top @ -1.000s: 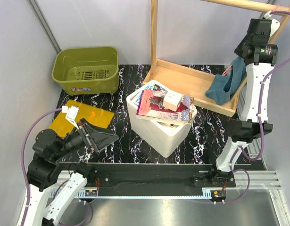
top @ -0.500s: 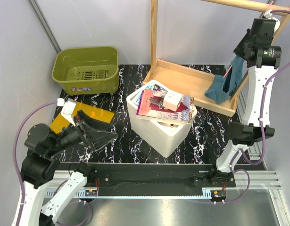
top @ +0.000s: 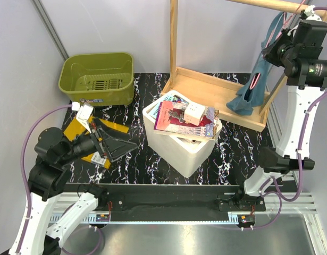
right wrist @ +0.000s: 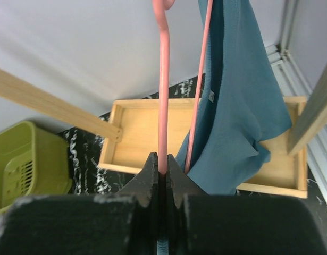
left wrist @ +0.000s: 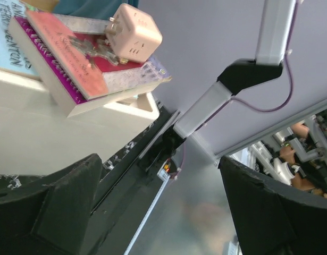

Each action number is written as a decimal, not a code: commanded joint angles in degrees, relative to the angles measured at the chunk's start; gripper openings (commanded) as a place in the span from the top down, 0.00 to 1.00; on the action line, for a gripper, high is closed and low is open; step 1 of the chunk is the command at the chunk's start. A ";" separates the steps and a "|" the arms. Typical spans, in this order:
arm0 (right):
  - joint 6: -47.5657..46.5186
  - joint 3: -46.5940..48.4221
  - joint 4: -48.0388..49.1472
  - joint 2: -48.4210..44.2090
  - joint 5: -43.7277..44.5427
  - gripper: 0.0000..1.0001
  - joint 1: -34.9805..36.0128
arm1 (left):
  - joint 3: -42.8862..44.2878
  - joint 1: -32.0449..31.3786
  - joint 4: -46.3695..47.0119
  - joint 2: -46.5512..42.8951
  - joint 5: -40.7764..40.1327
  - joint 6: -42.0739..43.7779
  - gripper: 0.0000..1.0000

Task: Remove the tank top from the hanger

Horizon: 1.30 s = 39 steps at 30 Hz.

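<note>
The right gripper (right wrist: 163, 166) is pinching the hanger (right wrist: 164, 79) with its jaws closed tight on the pink wire, and it is holding it high at the back right, close under the wooden rail (top: 259, 5). The hook is running out of the wrist view, so whether it is sitting on the rail cannot be told. The tank top (top: 250, 94) is hanging limp from the hanger, draped down one side of the wire, with its lower end bunching over the right part of the wooden tray (top: 206, 87); whether it is touching the tray floor is unclear.

The left gripper (top: 118, 146) is hovering high at the near left with its jaws spread wide and nothing between them, pointing toward the white box (top: 185, 151). It is sitting over a yellow sheet (top: 77, 129) on the table. Books are lying stacked on the box, and a small cream cube (left wrist: 133, 35) is resting on top of them. A green basket (top: 97, 79) is standing at the back left, well apart from both arms
</note>
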 commanded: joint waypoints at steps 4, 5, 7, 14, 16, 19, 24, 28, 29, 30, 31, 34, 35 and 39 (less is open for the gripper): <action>0.29 -3.47 3.28 -7.55 -8.78 1.00 0.26 | -1.87 -1.79 14.68 4.03 0.02 -8.22 0.08; 0.03 -4.26 3.20 -9.21 -9.22 1.00 0.26 | -1.52 -2.58 14.68 4.64 -0.95 -7.78 0.08; -0.41 -6.99 2.76 -10.89 -10.01 1.00 0.26 | -0.12 -5.74 14.86 6.84 -3.84 -6.90 0.08; -1.91 -15.68 2.93 -19.06 -11.69 1.00 0.26 | 10.76 -21.20 15.04 16.41 -14.31 -1.90 0.09; -2.26 -19.73 3.11 -22.21 -11.95 1.00 0.26 | 12.98 -22.88 15.12 19.31 -16.68 -1.19 0.09; -2.79 -26.14 3.63 -27.04 -12.39 1.00 0.26 | 17.54 -25.61 15.04 23.44 -19.14 0.83 0.09; -2.44 -36.08 4.25 -33.56 -15.55 1.00 0.26 | 26.86 -29.92 15.04 32.48 -24.68 6.89 0.09; -1.74 -40.47 3.55 -38.57 -14.33 1.00 0.26 | 35.56 -30.71 15.65 41.63 -27.59 11.46 0.09; -1.39 -41.96 3.29 -39.28 -14.06 1.00 0.26 | 39.14 -30.71 15.56 43.65 -27.59 13.21 0.09; -1.12 -43.02 3.46 -39.89 -14.15 1.00 0.26 | 40.92 -30.71 15.56 47.41 -27.77 14.01 0.09; -0.25 -44.34 3.81 -41.47 -14.67 1.00 0.26 | 42.59 -30.71 15.56 49.19 -28.64 14.72 0.09; 1.16 -49.96 5.91 -45.50 -18.71 1.00 0.26 | 48.31 -30.71 15.65 55.17 -30.84 16.39 0.09; 1.34 -50.50 6.44 -46.48 -17.76 1.00 0.26 | 50.84 -30.80 15.56 57.79 -31.28 16.05 0.09; 3.27 -46.21 3.21 -47.46 -21.96 1.00 0.26 | 55.00 -30.71 16.87 61.95 -35.31 11.39 0.10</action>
